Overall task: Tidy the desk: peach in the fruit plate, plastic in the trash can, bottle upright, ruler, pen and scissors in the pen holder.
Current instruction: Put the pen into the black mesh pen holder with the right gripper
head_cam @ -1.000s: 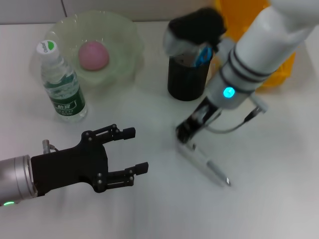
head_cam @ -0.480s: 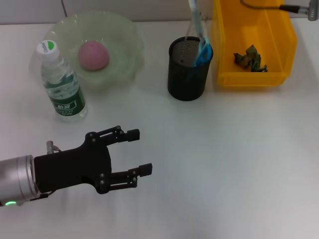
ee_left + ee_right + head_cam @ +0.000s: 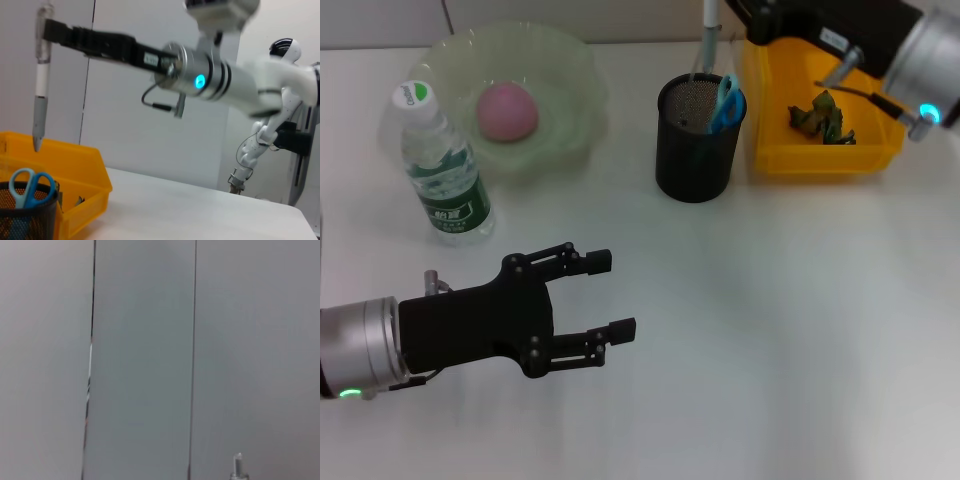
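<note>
My right gripper is at the back right, shut on the top of a grey pen. The pen hangs upright, its tip just above the black mesh pen holder. Blue-handled scissors stand in the holder. A pink peach lies in the green fruit plate. The bottle stands upright beside the plate. Crumpled green plastic lies in the yellow trash can. Near the front left, my left gripper hovers open and holds nothing. The ruler is not visible.
The trash can stands right beside the pen holder, on its right. The white desk stretches from the holder to the front edge. In the left wrist view another white robot stands far behind the desk.
One second ago my right gripper was down at the pen on the desk. It has since lifted the pen over the pen holder. My left gripper has crept slightly right.
</note>
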